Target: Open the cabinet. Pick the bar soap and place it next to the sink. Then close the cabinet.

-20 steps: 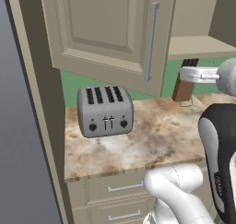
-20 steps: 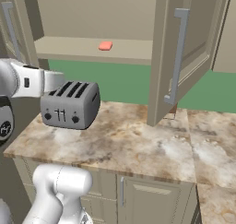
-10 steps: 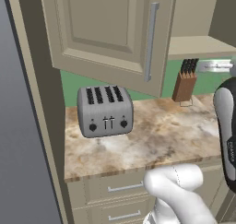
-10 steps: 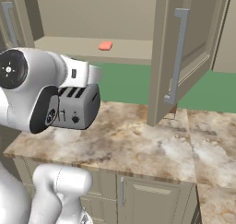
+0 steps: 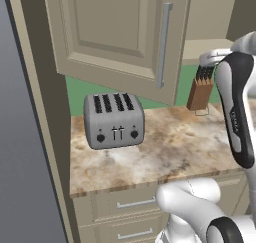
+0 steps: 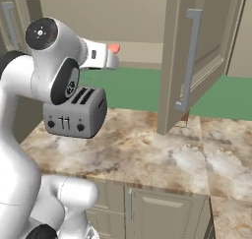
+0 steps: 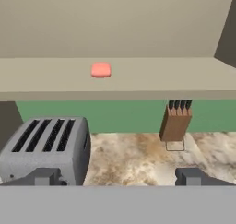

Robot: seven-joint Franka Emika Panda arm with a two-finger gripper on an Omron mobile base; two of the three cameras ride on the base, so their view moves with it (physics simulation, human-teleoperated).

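Claw (image 7: pixel 118 176) released, empty, facing open cabinet (image 6: pixel 187 66); bar soap (image 7: pixel 101 70) on shelf

Bar soap (image 7: pixel 101 70) on cabinet (image 7: pixel 138 78) shelf, above toaster (image 7: pixel 46 147).

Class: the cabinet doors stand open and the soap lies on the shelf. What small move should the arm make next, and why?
Probably raise the open gripper and ease it forward toward the bar soap. The soap lies untouched on the cabinet shelf, beyond the fingertips, which sit about level with the shelf.
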